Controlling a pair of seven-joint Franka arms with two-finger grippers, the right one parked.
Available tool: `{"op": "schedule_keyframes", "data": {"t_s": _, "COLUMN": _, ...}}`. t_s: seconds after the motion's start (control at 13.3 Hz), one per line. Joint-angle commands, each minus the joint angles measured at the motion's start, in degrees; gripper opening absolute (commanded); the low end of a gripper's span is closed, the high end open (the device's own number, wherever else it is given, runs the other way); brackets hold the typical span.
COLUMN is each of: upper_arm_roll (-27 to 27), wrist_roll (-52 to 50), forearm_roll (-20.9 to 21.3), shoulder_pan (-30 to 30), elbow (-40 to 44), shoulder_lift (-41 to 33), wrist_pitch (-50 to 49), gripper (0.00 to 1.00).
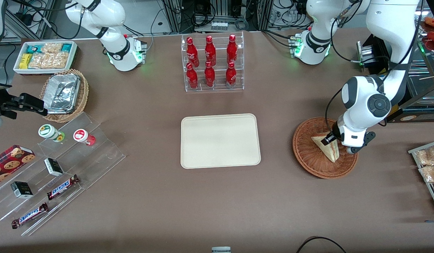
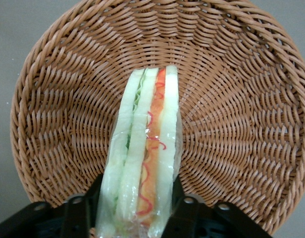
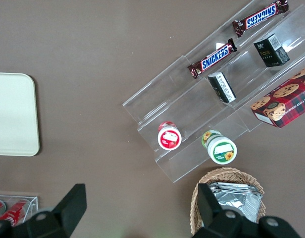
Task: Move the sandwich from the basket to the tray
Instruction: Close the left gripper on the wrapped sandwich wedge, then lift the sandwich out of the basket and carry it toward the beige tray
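Observation:
The sandwich (image 2: 142, 148), a plastic-wrapped wedge of white bread with red and green filling, stands on edge inside the reddish-brown wicker basket (image 2: 241, 124). My left gripper (image 2: 136, 192) is shut on the sandwich's thick end, one black finger (image 2: 94, 192) pressed against each bread face. In the front view the gripper (image 1: 331, 138) is down in the basket (image 1: 304, 154), holding the sandwich (image 1: 328, 149) over the basket's middle. The cream tray (image 1: 220, 140) lies bare at the table's centre, beside the basket toward the parked arm's end.
A clear rack of red bottles (image 1: 212, 63) stands farther from the front camera than the tray. A rack of snack packets (image 1: 429, 168) sits at the working arm's end. A tan basket of foil trays (image 1: 64, 93), a white snack bin (image 1: 44, 56) and an acrylic stand (image 1: 58, 165) lie toward the parked arm's end.

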Motion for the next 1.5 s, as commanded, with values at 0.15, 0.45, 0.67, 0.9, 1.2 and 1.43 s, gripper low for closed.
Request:
{"op": "schedule_keyframes", "data": {"t_s": 0.15, "upper_arm_roll": -0.12, "wrist_roll": -1.08, "forearm_roll": 0.83, "shoulder_pan": -0.31, "elbow": -0.70, "shoulder_lift": -1.99, "wrist_pitch": -0.53, "gripper": 0.00}}
{"op": "schedule_keyframes", "data": {"t_s": 0.45, "upper_arm_roll": -2.13, "wrist_roll": -0.55, "forearm_roll": 0.83, "shoulder_pan": -0.31, "elbow": 1.05, "shoulder_lift": -5.24, "wrist_pitch": -5.62, "gripper": 0.00}}
{"op": "schedule_keyframes", "data": {"t_s": 0.67, "upper_arm_roll": -5.38, "wrist_roll": -0.28, "forearm_roll": 0.83, "shoulder_pan": -0.31, "elbow": 4.56, "shoulder_lift": -5.77, "wrist_pitch": -11.24, "gripper": 0.00}}
{"op": "schedule_keyframes", "data": {"t_s": 0.9, "upper_arm_roll": -9.95, "wrist_roll": -0.11, "forearm_roll": 0.92, "shoulder_pan": -0.31, "elbow": 7.38, "shoulder_lift": -5.69, "wrist_pitch": -14.86, "gripper": 0.00}}
{"op": "schedule_keyframes", "data": {"t_s": 1.2, "upper_arm_roll": -17.06, "wrist_roll": -0.11, "forearm_roll": 2.66, "shoulder_pan": -0.31, "elbow": 9.84, "shoulder_lift": -4.90, "wrist_pitch": -18.37, "gripper": 0.00}}
{"op": "schedule_keyframes", "data": {"t_s": 1.43, "upper_arm_roll": -22.51, "wrist_roll": -0.37, "forearm_roll": 4.00, "shoulder_pan": -0.39, "elbow": 11.42, "shoulder_lift": -3.14, "wrist_pitch": -18.47, "gripper": 0.00}}
